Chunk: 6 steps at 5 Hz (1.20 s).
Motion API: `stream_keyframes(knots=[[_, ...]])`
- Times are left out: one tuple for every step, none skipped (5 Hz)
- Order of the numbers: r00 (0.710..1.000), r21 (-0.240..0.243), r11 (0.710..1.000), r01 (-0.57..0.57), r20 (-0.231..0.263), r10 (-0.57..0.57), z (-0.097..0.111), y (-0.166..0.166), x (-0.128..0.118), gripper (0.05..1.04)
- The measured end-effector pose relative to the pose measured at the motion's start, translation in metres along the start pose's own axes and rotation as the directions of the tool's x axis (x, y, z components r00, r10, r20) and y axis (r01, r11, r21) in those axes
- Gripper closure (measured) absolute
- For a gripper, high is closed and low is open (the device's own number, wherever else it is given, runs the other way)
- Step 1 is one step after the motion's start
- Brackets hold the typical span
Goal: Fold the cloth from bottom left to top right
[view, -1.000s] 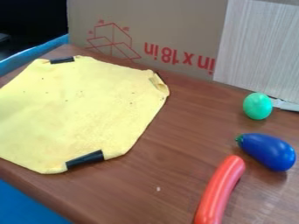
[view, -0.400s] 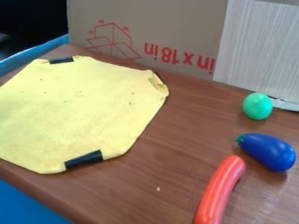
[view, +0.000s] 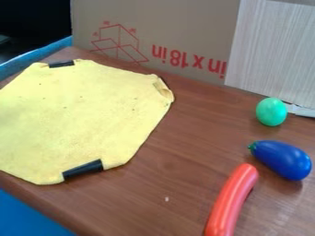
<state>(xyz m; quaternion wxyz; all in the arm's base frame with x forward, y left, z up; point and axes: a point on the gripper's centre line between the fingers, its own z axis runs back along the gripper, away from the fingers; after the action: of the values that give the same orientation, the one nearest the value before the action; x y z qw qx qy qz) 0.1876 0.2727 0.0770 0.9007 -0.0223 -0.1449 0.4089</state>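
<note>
The yellow cloth [view: 80, 115] is sliding slightly left across the table [view: 184, 138] from where it was lying in the earlier frames; the other pieces are holding position. I'm not managing to tell what state the gripper is in. The cloth is lying mostly flat on the left part of the table, its lower side running near the table's front-left edge, its upper side sitting near the back-left corner. A black strip [view: 82, 169] is crossing its bottom rim, another dark strip is marking the top, and the right corner is curling inward. To the right, a green egg-shaped piece [view: 271, 111] is sitting toward the back, a blue eggplant [view: 282, 160] is lying in front of it, and a curved red piece [view: 232, 200] is lying nearer the front. Cardboard [view: 154, 32] is standing along the back edge.
</note>
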Motion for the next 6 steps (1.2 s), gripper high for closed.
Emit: stream_keyframes(knots=[[1.000, -0.046, 0.999, 0.006, 0.004, -0.006, 0.010, -0.029, 0.004, 1.031], [0.999, -0.052, 0.998, -0.023, 0.025, 0.025, 0.022, -0.057, 0.023, 1.031], [0.998, -0.054, 0.997, -0.061, 0.009, 0.061, 0.021, -0.090, 0.036, 1.031], [0.995, -0.028, 0.995, -0.093, -0.034, 0.092, 0.007, -0.124, 0.044, 1.031], [0.993, -0.027, 0.994, -0.104, -0.063, 0.103, 0.000, -0.158, 0.044, 1.031], [0.992, -0.042, 0.994, -0.102, -0.080, 0.099, 0.001, -0.189, 0.041, 1.031]])
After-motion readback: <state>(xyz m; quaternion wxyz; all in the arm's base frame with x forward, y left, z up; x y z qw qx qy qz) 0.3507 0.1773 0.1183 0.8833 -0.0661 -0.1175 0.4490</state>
